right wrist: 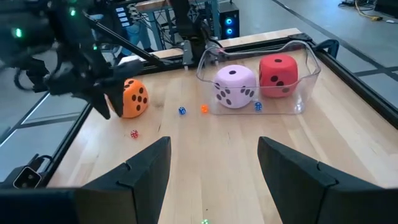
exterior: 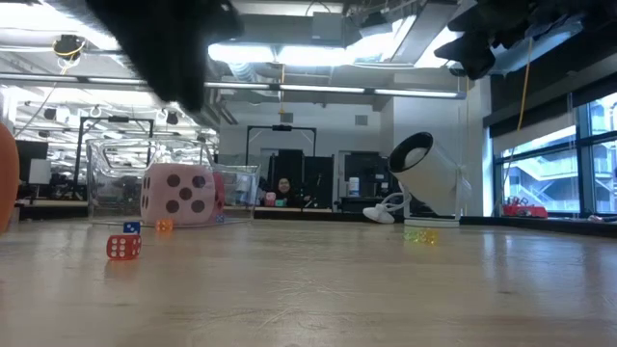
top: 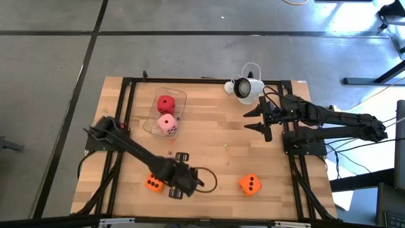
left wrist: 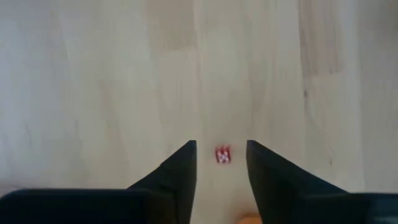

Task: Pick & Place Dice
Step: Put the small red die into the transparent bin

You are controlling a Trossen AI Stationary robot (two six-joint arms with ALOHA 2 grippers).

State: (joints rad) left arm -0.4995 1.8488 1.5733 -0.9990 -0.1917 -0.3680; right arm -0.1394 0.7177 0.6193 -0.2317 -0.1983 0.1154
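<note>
Inside clear container (right wrist: pixel 311 59), pink die (right wrist: pixel 235 86) sits beside red die (right wrist: pixel 277 76).

Left tool (left wrist: pixel 221 163) open above tiny red die (left wrist: pixel 222 155) on table (left wrist: pixel 99 81).

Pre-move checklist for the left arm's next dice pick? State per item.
1. left gripper open: ok, both fingers apart and nothing between them but the table below.
2. Small red die lined up in the gap: ok in the left wrist view, lying on the wood between the fingertips.
3. Gripper low enough to close: not ok, still too high.
4. Clear container has room: ok, only the red die, the pink die and a small blue die are inside.
5. Orange die clear of the left arm: not ok, it lies right beside the wrist.
6. right gripper out of the way: ok, open, at the table's right side, far from the container.
</note>
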